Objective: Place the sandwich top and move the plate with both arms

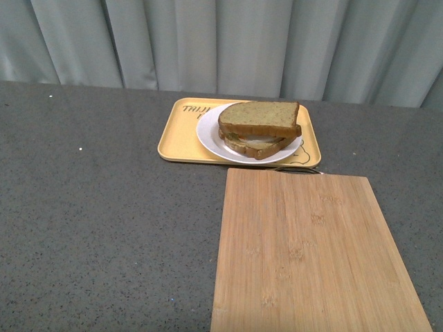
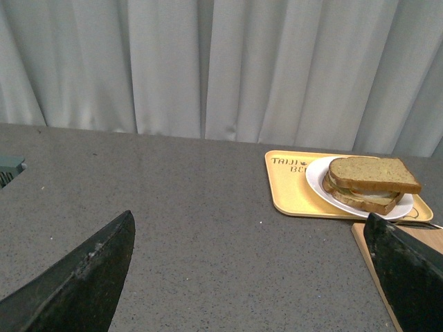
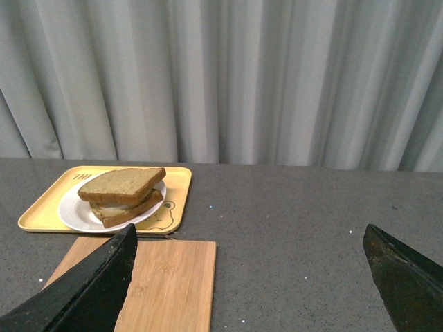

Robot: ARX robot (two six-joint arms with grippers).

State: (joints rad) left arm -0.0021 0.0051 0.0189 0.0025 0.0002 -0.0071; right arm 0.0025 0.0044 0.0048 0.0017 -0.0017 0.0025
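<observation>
The sandwich top (image 1: 261, 118), a brown wholegrain slice, lies on the lower slice on the round white plate (image 1: 208, 135). The plate sits on the yellow tray (image 1: 173, 142) at the back of the grey table. Neither arm shows in the front view. The left gripper (image 2: 252, 277) is open and empty above bare table, well short of the sandwich top (image 2: 372, 174) and plate (image 2: 315, 180). The right gripper (image 3: 249, 277) is open and empty, with the sandwich top (image 3: 121, 185) and plate (image 3: 69, 211) far off beside one finger.
A bamboo cutting board (image 1: 311, 256) lies in front of the tray, reaching the table's near edge; it also shows in the right wrist view (image 3: 166, 283). Grey curtains (image 1: 221, 41) hang behind the table. A small grey object (image 2: 10, 169) sits at the table's left end.
</observation>
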